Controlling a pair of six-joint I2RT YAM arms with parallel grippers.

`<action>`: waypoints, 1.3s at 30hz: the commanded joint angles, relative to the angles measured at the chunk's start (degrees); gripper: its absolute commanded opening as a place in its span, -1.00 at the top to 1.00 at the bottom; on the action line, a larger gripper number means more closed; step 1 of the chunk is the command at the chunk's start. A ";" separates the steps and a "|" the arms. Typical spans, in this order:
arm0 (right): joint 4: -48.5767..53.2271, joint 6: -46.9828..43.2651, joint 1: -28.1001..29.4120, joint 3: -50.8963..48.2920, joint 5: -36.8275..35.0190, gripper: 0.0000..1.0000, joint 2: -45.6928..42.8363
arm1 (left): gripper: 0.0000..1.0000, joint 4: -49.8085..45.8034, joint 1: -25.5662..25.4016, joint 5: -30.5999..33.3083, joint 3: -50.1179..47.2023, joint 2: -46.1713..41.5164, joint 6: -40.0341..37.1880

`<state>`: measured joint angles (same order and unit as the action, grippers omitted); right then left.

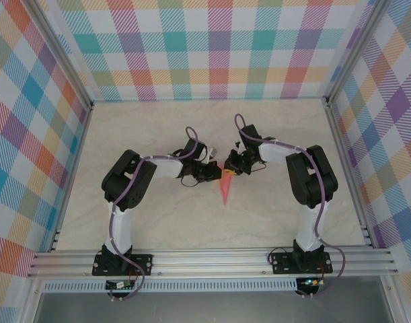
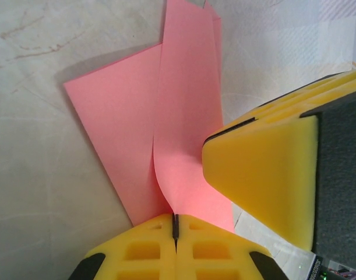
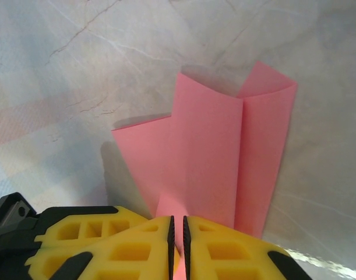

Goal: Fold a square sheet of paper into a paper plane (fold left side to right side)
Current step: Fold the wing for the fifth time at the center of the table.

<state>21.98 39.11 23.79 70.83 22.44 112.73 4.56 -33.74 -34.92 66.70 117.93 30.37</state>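
While in the left pincer, paper plane (image 3: 224, 157)

Table (image 1: 158, 134): beige top with faint marble veining, matte and flat.
Back wall (image 1: 205, 47): plaid panel in teal, orange, pink and purple, standing along the table's far edge.
Side walls: same plaid; left panel (image 1: 30, 134) and right panel (image 1: 390, 134) along the table's side edges.
Frame: silver aluminium posts (image 1: 60, 54) at the table's far corners; slotted rail (image 1: 212, 259) across its near edge.
Light: even, diffuse; soft shadows on the table.
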 commanded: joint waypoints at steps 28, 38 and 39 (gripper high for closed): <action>4.93 -1.51 0.20 -0.91 -5.67 0.69 0.87 | 0.53 -1.26 -0.23 1.91 -1.12 -4.34 -0.36; 3.52 -1.23 0.20 -2.01 -5.21 0.69 1.35 | 0.33 1.40 -0.30 0.89 -8.65 -14.24 0.66; 3.50 -1.18 0.20 -2.01 -5.12 0.69 1.38 | 0.38 2.78 -0.64 -0.29 -9.56 -14.89 1.68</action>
<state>24.80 38.13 23.79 70.37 18.24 112.73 3.97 -34.00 -33.23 59.42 106.21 30.70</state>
